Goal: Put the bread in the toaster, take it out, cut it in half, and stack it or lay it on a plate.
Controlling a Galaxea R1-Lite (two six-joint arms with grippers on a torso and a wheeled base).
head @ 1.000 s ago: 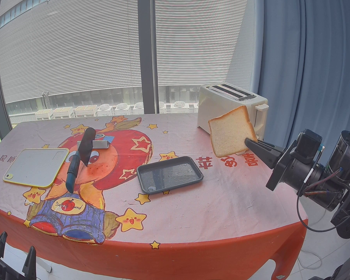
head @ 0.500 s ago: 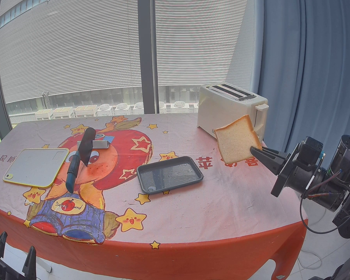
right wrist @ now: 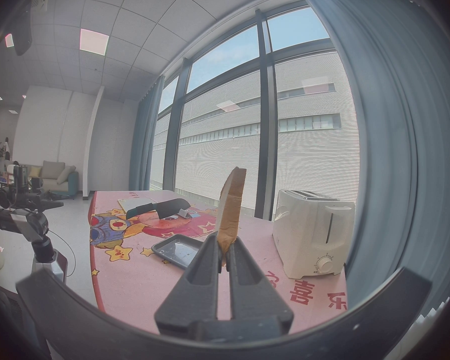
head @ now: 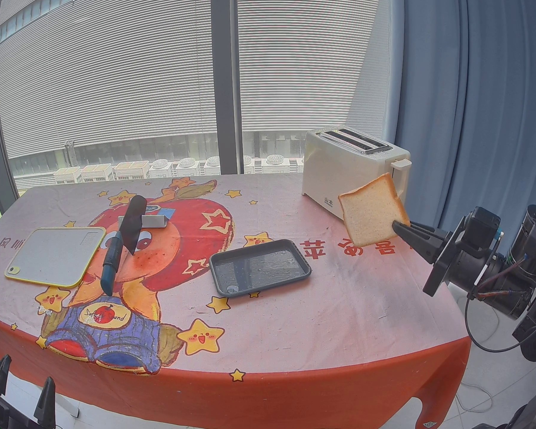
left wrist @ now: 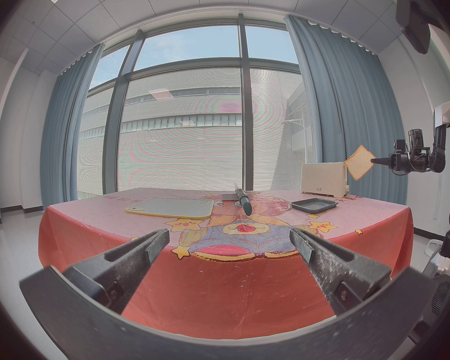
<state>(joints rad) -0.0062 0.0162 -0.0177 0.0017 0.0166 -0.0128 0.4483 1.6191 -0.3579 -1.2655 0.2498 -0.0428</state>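
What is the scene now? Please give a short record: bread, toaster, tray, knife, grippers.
bread: pale square bread slice, in the air near the toaster, pinched at a lower corner
toaster: cream two-slot toaster, table's far right
tray: dark rectangular tray, table's middle
knife: blue-handled knife beside the pale cutting board
right gripper: shut on the slice
left gripper: open, low, in front of the table

From the head we looked down on the table [head: 339,317]; wrist cameras watched level from front and right, sharing the toaster [left wrist: 324,179].

tablecloth [head: 339,305]: red characters [head: 349,248] | toaster [head: 333,165]: small dark logo [head: 329,201], illegible
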